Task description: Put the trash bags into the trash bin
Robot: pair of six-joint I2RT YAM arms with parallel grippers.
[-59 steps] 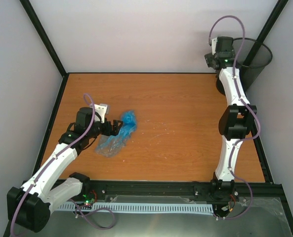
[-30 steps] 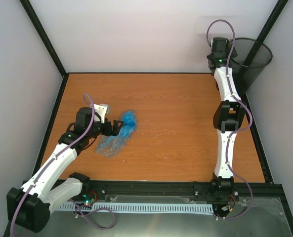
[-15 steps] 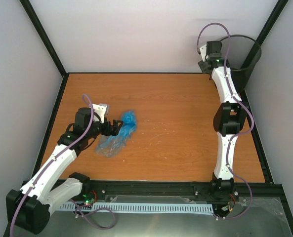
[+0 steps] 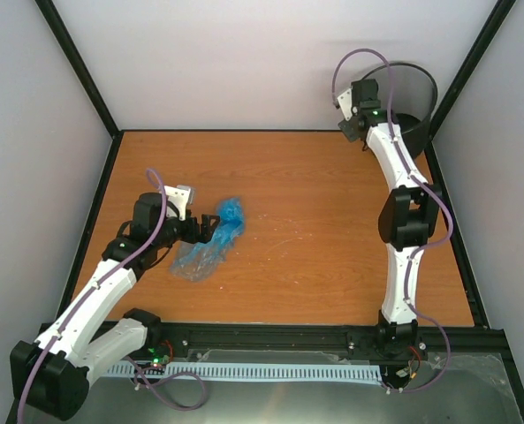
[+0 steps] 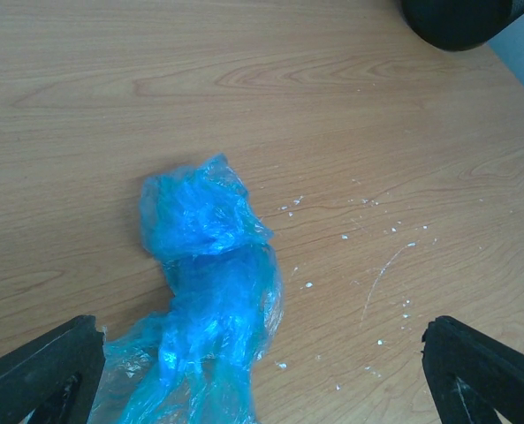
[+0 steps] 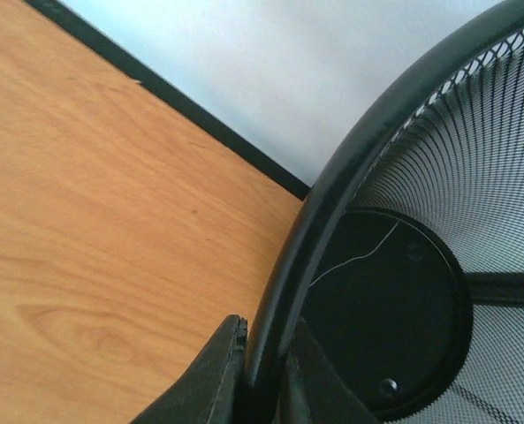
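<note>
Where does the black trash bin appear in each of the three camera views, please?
Top external: the trash bin is at the far right corner.
Left wrist: probably the dark rounded shape cut off at the top right edge.
Right wrist: it fills the right side, with its rim pinched by the right gripper at the bottom.
Shared landmark: the orange wood table shows in all three.
</note>
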